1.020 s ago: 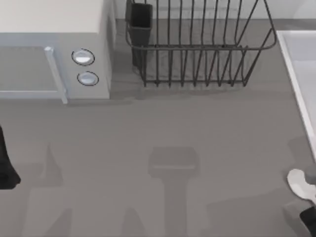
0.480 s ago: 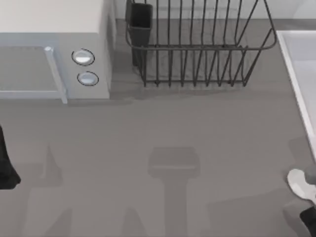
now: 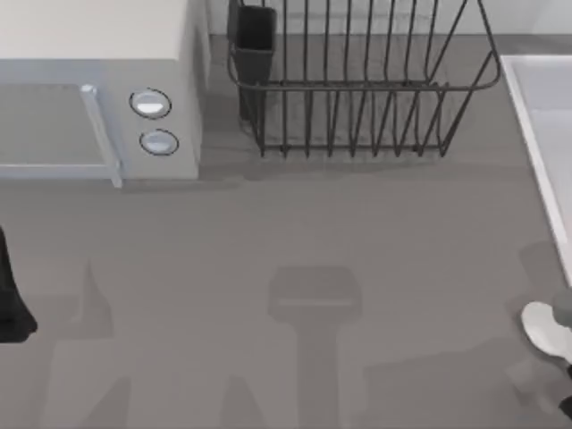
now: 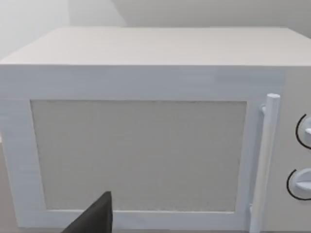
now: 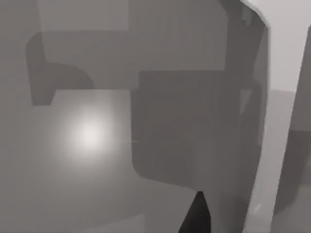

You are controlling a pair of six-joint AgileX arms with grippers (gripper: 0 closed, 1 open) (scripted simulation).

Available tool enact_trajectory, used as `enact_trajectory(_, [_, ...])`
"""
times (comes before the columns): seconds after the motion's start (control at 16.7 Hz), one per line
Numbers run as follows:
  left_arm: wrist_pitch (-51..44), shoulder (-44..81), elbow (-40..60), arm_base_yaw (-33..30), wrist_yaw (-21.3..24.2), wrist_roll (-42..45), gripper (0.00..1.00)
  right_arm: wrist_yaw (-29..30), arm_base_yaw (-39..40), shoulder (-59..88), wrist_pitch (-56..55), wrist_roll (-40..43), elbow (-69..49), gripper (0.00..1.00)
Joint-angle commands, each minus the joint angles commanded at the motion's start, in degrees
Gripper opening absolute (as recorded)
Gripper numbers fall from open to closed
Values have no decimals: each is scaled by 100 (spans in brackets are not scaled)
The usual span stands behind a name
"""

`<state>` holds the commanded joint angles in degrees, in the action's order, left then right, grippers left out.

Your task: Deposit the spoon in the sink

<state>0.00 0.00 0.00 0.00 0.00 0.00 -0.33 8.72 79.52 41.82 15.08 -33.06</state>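
The spoon [image 3: 542, 323] shows its glossy white bowl at the table's right edge, with its shadow lying apart from it toward the lower left. Its handle runs off toward my right gripper [image 3: 567, 407], which is a dark shape at the bottom right corner, shut on the spoon. The sink [image 3: 527, 134] is the pale basin along the right side, and its raised rim ends just above the spoon. In the right wrist view one dark fingertip [image 5: 197, 216] hangs over the shadowed grey table. My left gripper [image 3: 9, 304] is parked at the far left edge.
A white microwave [image 3: 98, 89] stands at the back left, seen close in the left wrist view as the microwave [image 4: 146, 145]. A dark wire dish rack [image 3: 357, 89] with a dark cup [image 3: 256, 36] stands at the back centre. Bare grey tabletop [image 3: 313, 232] spans the middle.
The spoon and my right gripper have shifted slightly to the right, toward the sink side, with more of the arm now beside the bowl. The left arm has not moved.
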Motion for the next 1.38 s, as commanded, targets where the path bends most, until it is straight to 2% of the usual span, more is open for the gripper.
enact_trajectory(0.48, [0, 0, 0, 0, 0, 0, 100, 2, -29, -778, 2288, 33, -1371, 0])
enact_trajectory(1.02, [0, 0, 0, 0, 0, 0, 100, 0, -43, -748, 2567, 68, -1710, 0])
enact_trajectory(1.2, [0, 0, 0, 0, 0, 0, 100, -2, -148, -98, 2823, 206, -2433, 0])
enact_trajectory(1.38, [0, 0, 0, 0, 0, 0, 100, -3, -342, 962, 3233, 393, -3700, 0])
